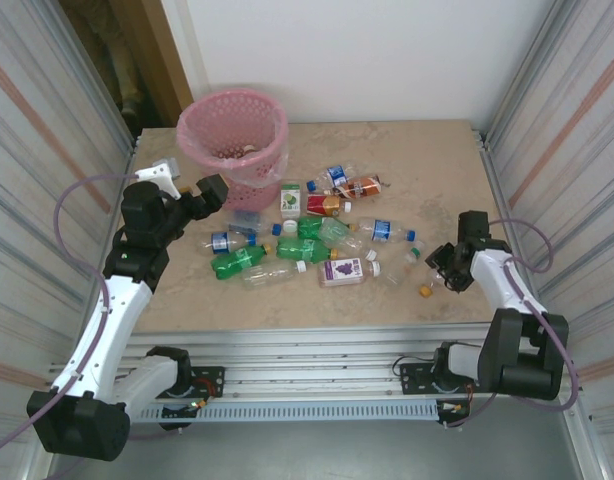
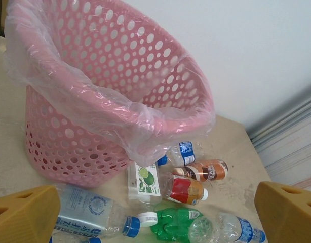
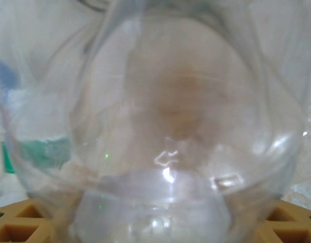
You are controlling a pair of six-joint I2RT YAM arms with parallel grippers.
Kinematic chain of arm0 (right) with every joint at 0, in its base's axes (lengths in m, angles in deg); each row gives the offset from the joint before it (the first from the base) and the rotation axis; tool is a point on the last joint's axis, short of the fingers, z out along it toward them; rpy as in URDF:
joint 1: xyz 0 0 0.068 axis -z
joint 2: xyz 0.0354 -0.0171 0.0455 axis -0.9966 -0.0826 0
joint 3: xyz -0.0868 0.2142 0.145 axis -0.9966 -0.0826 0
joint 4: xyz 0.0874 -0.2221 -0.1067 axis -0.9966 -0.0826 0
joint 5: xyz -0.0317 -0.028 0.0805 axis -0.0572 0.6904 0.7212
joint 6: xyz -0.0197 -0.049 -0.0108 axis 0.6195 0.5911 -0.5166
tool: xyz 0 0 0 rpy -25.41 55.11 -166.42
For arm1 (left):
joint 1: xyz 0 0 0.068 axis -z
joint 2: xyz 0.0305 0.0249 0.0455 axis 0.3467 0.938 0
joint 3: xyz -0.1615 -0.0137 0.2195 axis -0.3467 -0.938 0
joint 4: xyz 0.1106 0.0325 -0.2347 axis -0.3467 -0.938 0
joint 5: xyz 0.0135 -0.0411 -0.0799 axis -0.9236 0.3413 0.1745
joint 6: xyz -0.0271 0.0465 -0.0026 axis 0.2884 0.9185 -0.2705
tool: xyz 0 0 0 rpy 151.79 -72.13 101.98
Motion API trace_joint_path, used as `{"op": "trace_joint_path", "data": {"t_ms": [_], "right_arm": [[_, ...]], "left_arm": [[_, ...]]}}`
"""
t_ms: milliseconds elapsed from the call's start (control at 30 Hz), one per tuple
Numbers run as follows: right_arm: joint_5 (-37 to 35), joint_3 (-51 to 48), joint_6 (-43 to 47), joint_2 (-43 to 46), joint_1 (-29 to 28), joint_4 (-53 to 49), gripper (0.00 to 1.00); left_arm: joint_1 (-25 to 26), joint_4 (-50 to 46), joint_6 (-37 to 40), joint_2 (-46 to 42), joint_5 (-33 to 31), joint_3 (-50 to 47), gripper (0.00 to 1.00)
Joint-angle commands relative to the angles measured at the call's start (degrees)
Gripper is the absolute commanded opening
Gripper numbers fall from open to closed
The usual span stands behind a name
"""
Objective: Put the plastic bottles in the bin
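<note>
At the left of the top view the left gripper (image 1: 209,190) hangs just beside the lower left wall of the bin (image 1: 255,160). Its wrist view shows its yellow fingers (image 2: 24,215) spread wide at the two bottom corners with nothing between them. The bin, pink lattice with a thin liner bag over its rim, stands upright at the upper left of the table (image 1: 437,165). To the right of it and below it the plastic bottles (image 1: 382,230) lie scattered across the middle of the frame. Among them are a green bottle (image 1: 237,262), a lime-labelled bottle (image 1: 290,198) close to the bin, a purple-labelled bottle (image 1: 345,270) and an orange-brown bottle (image 1: 359,187). At the right the right gripper (image 1: 442,265) sits low on the table against a clear bottle (image 1: 412,262). Its wrist view has that bottle (image 3: 160,116) pressed close between the yellow finger bases. I cannot tell whether the jaws are clamped on it.
</note>
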Motion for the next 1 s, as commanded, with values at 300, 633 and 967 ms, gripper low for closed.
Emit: {"op": "trace_joint_path", "data": {"t_ms": [300, 633, 967], "right_arm": [[0.1, 6.4, 7.5, 12.8, -11.6, 4.0, 0.39], [1.1, 12.7, 21.9, 9.9, -34.3, 21.6, 0.38], [7.9, 19.9, 30.4, 1.8, -42.6, 28.6, 0.38]], "left_arm": [[0.8, 2.9, -1.7, 0.3, 4.0, 0.4, 0.99], [9.5, 6.2, -0.5, 6.6, 6.9, 5.4, 0.99], [19.1, 11.0, 0.6, 16.8, 16.9, 14.4, 0.99]]}}
